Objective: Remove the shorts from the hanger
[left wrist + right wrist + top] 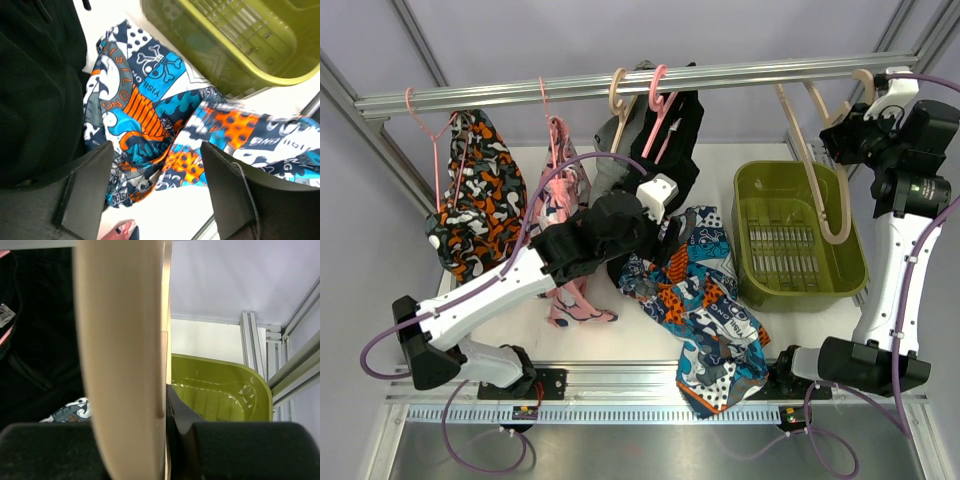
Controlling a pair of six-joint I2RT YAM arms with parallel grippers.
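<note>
We see the blue-orange-white patterned shorts (705, 300) lying crumpled on the white tabletop (630, 335), off any hanger. They sit midway along the near edge and spill over it, just beside the green basket (805, 288). The left claw (157, 150) hovers right above them, released, its fingers spread with nothing between them. The right claw (132, 440), near the far right corner, is clenched on a bare beige hanger (120, 340) that it holds up near the rail (620, 88). We judge this pair done and the release step just finishing. Black shorts (675, 130) hang on a pink hanger (660, 95) at the middle of the rail. Next, we think one claw must steady that hanger while the other pulls the cloth down and free.
</note>
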